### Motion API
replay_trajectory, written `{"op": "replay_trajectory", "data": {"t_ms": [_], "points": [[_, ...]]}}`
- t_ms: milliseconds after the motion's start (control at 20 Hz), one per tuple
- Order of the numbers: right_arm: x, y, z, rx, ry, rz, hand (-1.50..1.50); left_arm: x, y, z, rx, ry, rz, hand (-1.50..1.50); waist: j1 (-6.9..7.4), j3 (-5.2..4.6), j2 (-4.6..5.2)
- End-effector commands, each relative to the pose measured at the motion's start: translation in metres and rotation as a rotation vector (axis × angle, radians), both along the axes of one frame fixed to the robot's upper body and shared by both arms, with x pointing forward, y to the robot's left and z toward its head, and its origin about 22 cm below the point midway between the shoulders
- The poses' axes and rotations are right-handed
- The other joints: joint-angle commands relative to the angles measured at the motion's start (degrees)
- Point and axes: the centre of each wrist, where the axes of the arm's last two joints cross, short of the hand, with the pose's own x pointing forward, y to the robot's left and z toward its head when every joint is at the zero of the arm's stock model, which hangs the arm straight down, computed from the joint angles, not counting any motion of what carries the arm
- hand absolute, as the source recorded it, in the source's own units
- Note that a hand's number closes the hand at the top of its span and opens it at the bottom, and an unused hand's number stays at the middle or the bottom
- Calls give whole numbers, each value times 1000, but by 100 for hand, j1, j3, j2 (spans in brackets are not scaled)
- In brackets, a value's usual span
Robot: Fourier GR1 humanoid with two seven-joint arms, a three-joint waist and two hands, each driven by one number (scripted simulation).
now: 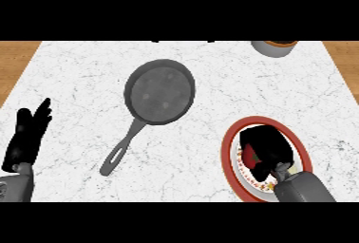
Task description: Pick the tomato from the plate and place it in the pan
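The right hand (265,151) sits curled over the plate (230,142), hiding most of the tomato (248,153), so its axis cannot be told. The pan (160,91) lies apart, handle toward the lower left; the left hand (28,133) rests open at the left edge.

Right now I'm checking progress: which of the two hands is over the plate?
The right hand, curled down over the red-rimmed plate at lower right. The left hand rests open, fingers up, at the counter's left edge, far from the plate and the pan.
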Motion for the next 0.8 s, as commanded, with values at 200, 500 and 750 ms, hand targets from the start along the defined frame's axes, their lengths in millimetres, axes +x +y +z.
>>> {"op": "replay_trajectory", "data": {"t_ms": [200, 500, 750], "points": [[-4, -6, -7, 66, -36, -53, 150, -2, 4, 9, -4, -5, -8, 0, -1, -1, -4], [-2, -27, 22, 72, -85, -218, 150, -1, 7, -3, 10, -12, 3, 0, -20, -2, -5], [6, -10, 76, 230, -489, -104, 150, -3, 12, 9, 17, -15, 10, 0, -25, 1, -30]]}}
